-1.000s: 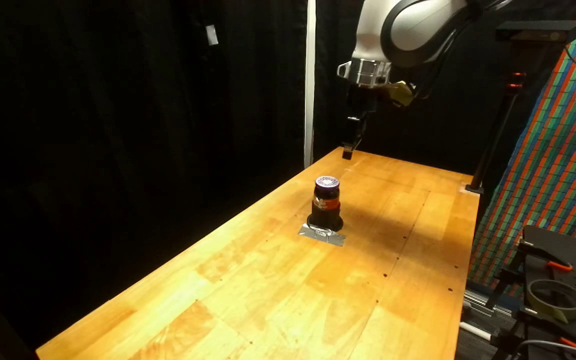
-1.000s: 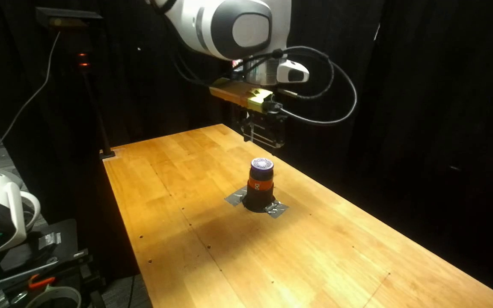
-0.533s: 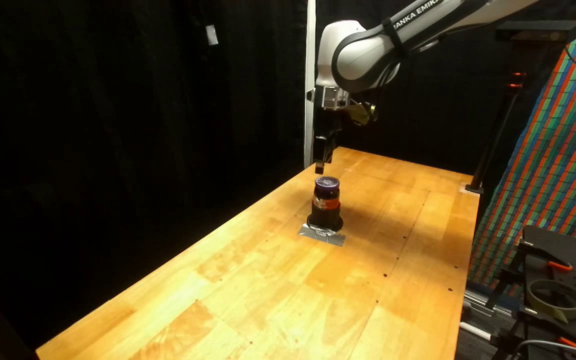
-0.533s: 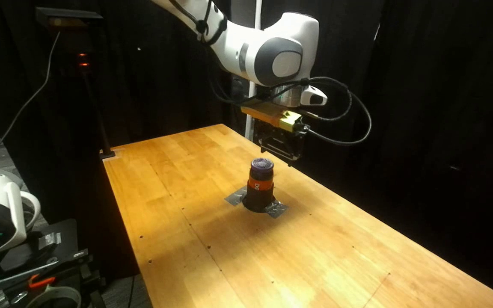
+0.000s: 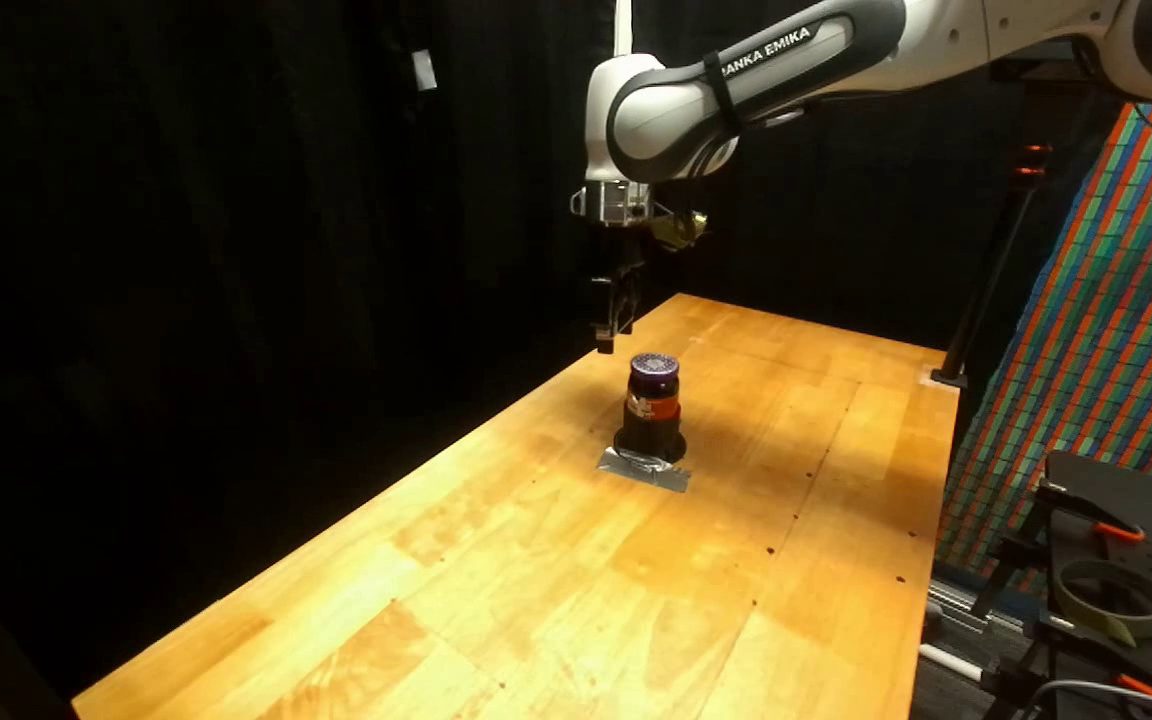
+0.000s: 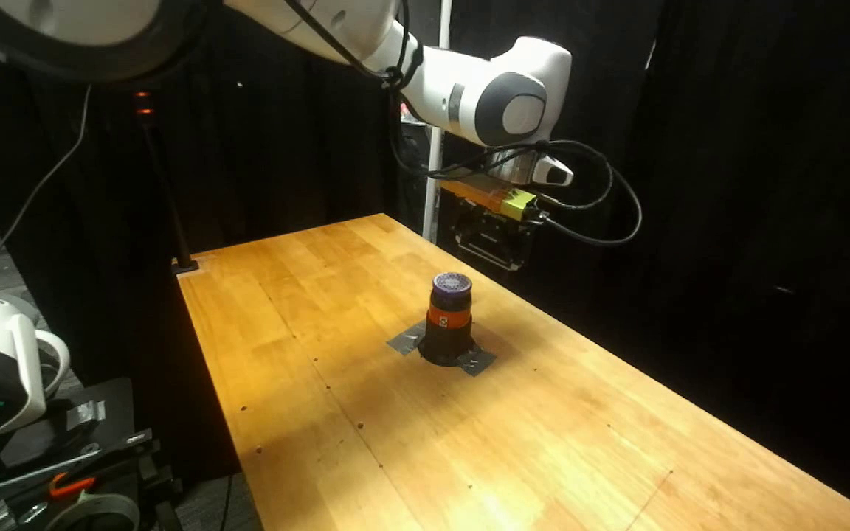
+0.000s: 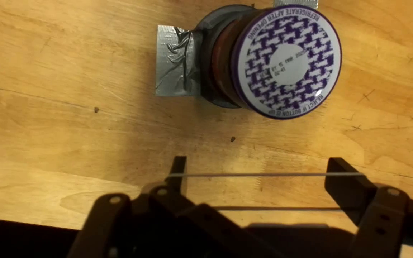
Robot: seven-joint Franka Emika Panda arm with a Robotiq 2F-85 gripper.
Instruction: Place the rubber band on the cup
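The cup is a dark cylinder with an orange-red band and a purple-and-white lid, upright on the table in both exterior views (image 5: 654,408) (image 6: 449,317). In the wrist view the cup (image 7: 287,61) shows at the top, ahead of the fingertips and apart from them. My gripper (image 7: 256,165) is open. A thin rubber band (image 7: 256,175) is stretched round both fingers, its two strands crossing the gap. In both exterior views the gripper (image 5: 616,338) (image 6: 490,256) hangs beside and above the cup, near the table's long edge. The band shows as a thin pale line between the fingers in the second exterior view.
Grey tape (image 5: 644,470) holds the cup's dark base to the wooden table (image 5: 536,560); tape also shows in the wrist view (image 7: 177,64). A camera post (image 6: 167,192) stands at the table's far end. A dark cart (image 5: 1126,560) with a tape roll stands beside the table.
The arm and gripper have moved toward the cup and out to the table's long edge beside it. The cup has not moved.
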